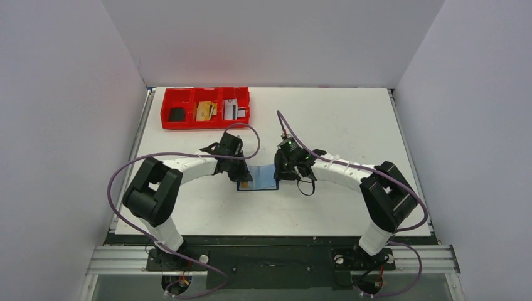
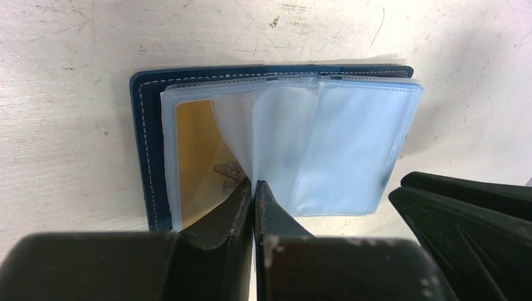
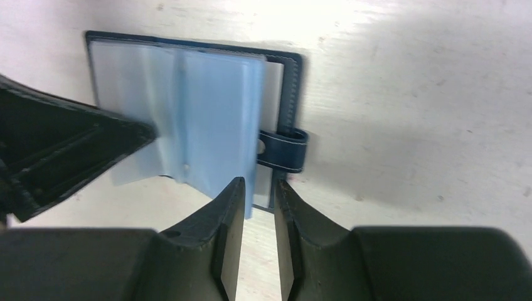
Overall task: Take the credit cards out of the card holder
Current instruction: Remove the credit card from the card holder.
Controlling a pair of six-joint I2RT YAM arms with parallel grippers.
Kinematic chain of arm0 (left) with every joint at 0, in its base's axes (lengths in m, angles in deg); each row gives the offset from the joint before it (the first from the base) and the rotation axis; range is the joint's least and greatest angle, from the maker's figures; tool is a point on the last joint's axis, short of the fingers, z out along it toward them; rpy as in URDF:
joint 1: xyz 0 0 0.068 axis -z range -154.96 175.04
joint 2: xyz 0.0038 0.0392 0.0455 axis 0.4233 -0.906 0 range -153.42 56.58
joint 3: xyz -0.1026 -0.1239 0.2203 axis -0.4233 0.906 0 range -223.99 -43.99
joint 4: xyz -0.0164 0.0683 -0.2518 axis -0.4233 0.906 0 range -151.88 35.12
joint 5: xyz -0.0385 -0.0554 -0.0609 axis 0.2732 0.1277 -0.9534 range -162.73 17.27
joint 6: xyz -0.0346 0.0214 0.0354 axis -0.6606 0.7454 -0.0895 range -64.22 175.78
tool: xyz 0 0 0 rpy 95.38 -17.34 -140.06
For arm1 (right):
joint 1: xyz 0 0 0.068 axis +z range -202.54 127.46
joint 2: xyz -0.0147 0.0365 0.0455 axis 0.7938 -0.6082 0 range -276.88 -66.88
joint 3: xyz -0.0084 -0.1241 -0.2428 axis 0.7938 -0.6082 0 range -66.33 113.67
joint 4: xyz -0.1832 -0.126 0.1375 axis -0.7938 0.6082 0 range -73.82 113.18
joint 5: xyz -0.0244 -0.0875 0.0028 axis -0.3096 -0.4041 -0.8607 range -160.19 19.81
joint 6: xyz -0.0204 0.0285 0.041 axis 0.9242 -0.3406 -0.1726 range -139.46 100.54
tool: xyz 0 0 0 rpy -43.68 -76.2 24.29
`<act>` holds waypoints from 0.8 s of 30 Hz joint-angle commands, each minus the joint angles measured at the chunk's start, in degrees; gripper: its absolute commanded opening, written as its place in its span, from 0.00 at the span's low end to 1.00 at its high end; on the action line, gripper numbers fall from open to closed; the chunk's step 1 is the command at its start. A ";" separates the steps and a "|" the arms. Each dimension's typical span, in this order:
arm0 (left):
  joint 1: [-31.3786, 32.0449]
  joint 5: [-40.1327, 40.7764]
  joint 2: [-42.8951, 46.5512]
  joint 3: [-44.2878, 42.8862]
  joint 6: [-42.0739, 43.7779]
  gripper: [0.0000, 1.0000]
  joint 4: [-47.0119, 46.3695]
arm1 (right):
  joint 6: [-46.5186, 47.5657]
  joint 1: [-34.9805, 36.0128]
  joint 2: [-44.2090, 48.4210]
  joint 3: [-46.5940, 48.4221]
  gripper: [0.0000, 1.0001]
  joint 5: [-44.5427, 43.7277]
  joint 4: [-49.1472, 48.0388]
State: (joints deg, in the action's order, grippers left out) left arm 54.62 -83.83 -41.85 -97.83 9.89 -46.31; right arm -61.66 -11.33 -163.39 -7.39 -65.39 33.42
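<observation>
The navy card holder (image 1: 263,179) lies open on the table between both grippers, its clear plastic sleeves fanned up. In the left wrist view a tan-gold credit card (image 2: 194,157) sits inside the leftmost sleeve, over the navy cover (image 2: 141,138). My left gripper (image 2: 254,188) is shut on the lower edge of one clear sleeve, holding it upright. My right gripper (image 3: 259,185) is closing, nearly shut, at the holder's near edge beside the strap tab (image 3: 285,150). A corner of a bluish sleeve (image 3: 213,125) hangs between its fingers, unpinched.
A red three-compartment tray (image 1: 206,124) stands at the back left. It holds a black card (image 1: 177,114), a tan-gold one (image 1: 205,111) and a silvery one (image 1: 232,110). White walls close in the table's sides. The left gripper's tip (image 3: 69,147) shows in the right wrist view.
</observation>
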 commanded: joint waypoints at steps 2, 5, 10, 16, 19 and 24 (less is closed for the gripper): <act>0.24 2.29 1.60 -0.93 0.80 0.00 1.19 | 0.90 -0.40 -1.35 -1.01 0.17 -5.78 1.75; 0.50 2.09 1.59 -1.33 0.73 0.00 1.14 | 0.80 -0.40 -2.95 -0.59 0.12 -5.92 0.95; 1.05 1.70 1.98 -1.91 0.87 0.00 1.07 | 0.71 -0.32 -5.68 0.46 0.01 -5.33 0.11; 2.11 0.47 2.15 -3.36 1.09 0.00 0.55 | 0.72 -0.30 -7.20 0.88 0.00 -5.28 -0.42; 2.76 -0.27 1.42 -4.77 1.27 0.00 0.26 | 0.63 -0.33 -7.43 0.86 0.00 -3.55 -0.75; 3.56 -1.42 -1.01 -6.73 0.96 0.00 -1.27 | 0.64 -0.28 -7.71 0.71 0.00 -2.76 -1.29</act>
State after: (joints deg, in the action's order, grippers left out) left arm 57.25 -83.54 -41.79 -100.98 10.19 -45.19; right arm -61.42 -11.44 -168.92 -7.26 -68.95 33.35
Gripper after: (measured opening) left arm 0.006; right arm 0.002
